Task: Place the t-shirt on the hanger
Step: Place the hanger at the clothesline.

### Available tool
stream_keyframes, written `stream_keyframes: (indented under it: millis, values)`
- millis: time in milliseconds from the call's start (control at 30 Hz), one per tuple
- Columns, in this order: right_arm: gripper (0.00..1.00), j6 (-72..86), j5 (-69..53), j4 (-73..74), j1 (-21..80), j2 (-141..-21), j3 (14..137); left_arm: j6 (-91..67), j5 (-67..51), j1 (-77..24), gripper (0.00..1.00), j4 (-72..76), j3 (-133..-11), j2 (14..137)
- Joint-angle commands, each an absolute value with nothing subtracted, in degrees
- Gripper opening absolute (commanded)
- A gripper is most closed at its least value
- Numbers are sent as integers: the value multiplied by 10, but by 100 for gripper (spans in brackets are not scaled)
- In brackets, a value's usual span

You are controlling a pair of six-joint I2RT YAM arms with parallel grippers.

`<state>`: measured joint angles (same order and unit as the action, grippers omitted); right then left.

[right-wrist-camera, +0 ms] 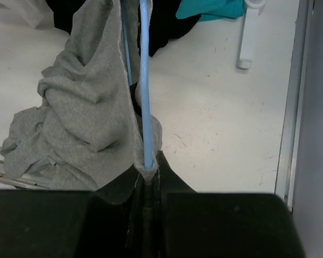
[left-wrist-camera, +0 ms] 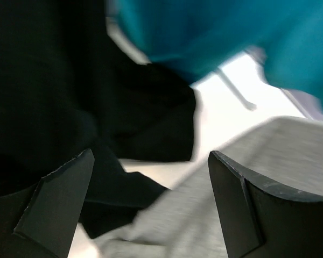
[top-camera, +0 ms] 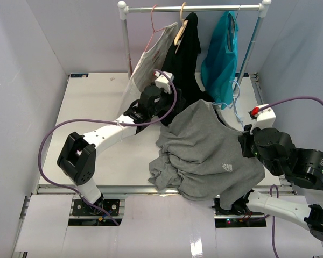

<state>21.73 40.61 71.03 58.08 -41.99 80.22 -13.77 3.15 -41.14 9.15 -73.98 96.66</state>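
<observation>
Spanning the work area, the white table [top-camera: 97, 107] carries a clothes rail [top-camera: 194, 8] at its far edge. On the rail hang a white printed shirt [top-camera: 153, 56], a black garment [top-camera: 185, 54] and a teal garment [top-camera: 220, 54].

The grey t-shirt [top-camera: 210, 145] lies right of centre. Its collar end is raised toward the rail and its lower part is bunched in folds near the front edge. The light-blue wire hanger [right-wrist-camera: 145, 80] runs up beside and partly inside the grey cloth.

The right gripper [right-wrist-camera: 147, 172] is pinched tight on the lower wire of the hanger, and a fold of grey fabric appears caught in the same pinch. The left gripper [left-wrist-camera: 151, 161] stands wide apart and holds nothing. It hovers between the black garment and the edge of the t-shirt.

Assessment: the shirt is light, limp cotton. It will sag, fold on itself and likely slide along the smooth wire. Best hold is the collar rim or a shoulder seam, where the cloth is doubled and firmer. The hanger is stiff but thin and may twist in the grip if the cloth is pulled hard. Whether either shoulder is seated on the wire cannot be told.
</observation>
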Motion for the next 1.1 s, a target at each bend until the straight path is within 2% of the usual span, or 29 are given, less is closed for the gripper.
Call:
stream_keyframes:
  millis: [0,200,400,600,900,967,1067]
  values:
    - [8,194,438,672,579,-440,846,-145,79,-371,98,59,-763,945]
    - [8,176,448,683,578,-456,884,-139,103,-344,98,22,-775,936]
    - [8,187,518,733,578,-480,923,-145,91,-330,98,-17,-795,943]
    - [8,169,548,743,578,-524,993,-142,8,-330,98,-50,-783,891]
    - [8,117,542,634,576,-664,1033,-254,-134,-350,98,-70,-643,741]
    - [8,119,534,620,571,-706,1050,-268,-145,-369,98,-64,-608,703]
    - [8,123,513,604,541,-762,1087,-277,-98,-409,98,-33,-541,644]
